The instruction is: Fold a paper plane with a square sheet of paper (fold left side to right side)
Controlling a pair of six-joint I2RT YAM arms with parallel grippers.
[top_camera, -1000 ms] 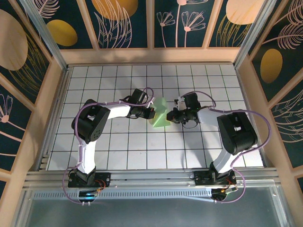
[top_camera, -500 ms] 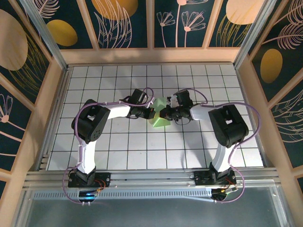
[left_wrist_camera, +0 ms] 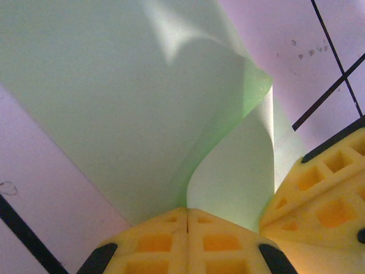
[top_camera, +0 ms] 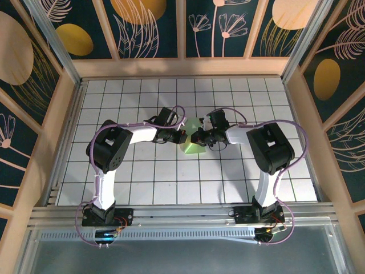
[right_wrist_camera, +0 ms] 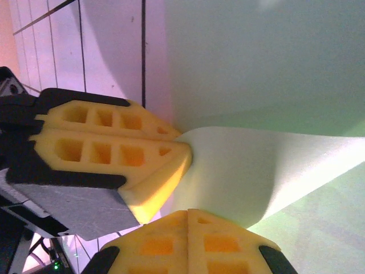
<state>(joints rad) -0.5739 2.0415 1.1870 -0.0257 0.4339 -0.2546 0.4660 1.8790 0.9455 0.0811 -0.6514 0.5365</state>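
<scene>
- Tabletop: white tiles with dark grid lines, boxed in by pale wooden walls; above them are dark panels painted with gold discs and outlined leaves.
- Square sheet of paper: pale green, lying near the middle of the tabletop between the two arms. It is partly folded. One portion rests flat on the tiles and another is lifted above it.
- Left tool: reaches the sheet from the left. In the left wrist view its yellow pads are pressed together with no gap, clamped on the paper where a curled flap runs down into the tips.
- Right tool: meets the sheet from the right, just beside the left tool. In the right wrist view its pads are likewise pressed together, pinching the lower edge of the raised flap of paper.
- Relation of the tools: each wrist view shows the other tool's yellow fingers close by, gripping the same raised flap.
- Purple cables: loop along both arms.
</scene>
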